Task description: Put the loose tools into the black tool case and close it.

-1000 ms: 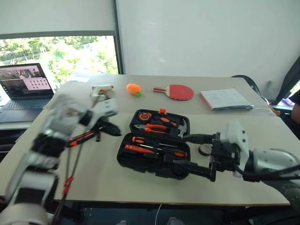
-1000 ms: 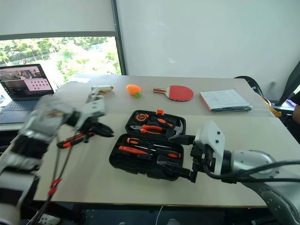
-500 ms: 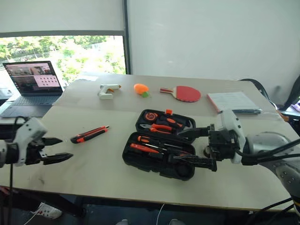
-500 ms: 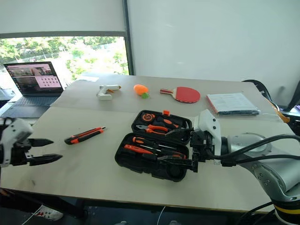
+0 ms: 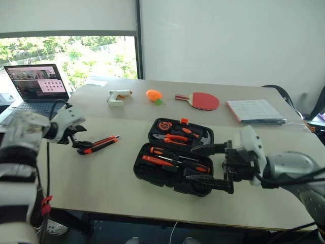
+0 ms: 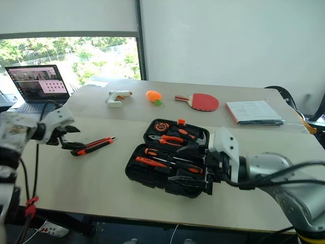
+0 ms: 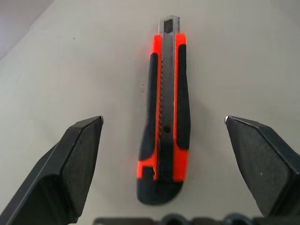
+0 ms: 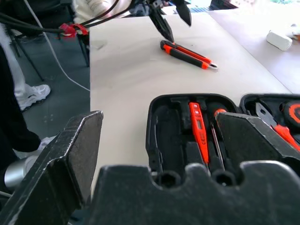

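While the left gripper hangs just at the near-left end of the utility knife, its 2 fingers stand wide apart and empty, one on each side of the knife's butt without touching it. Seen along the wrist, the knife's long axis runs straight away from the gripper, blade end far, so the fingers straddle the handle across its width; I judge a short drop and a squeeze would take it by the sides. On the table the knife lies slanted, butt toward the near left, tip toward the far right, well to the left of the black tool case. The left arm is clearly the nearer one. The right gripper is spread wide and holds nothing, hovering at the near-right edge of the case. The case lies open, both halves flat: the near half holds 2 orange-and-black screwdrivers and what looks like a thin tester, the far half holds pliers, a round orange-faced item and a hammer head. A tape roll seems to sit just right of the case, mostly hidden behind the right arm.
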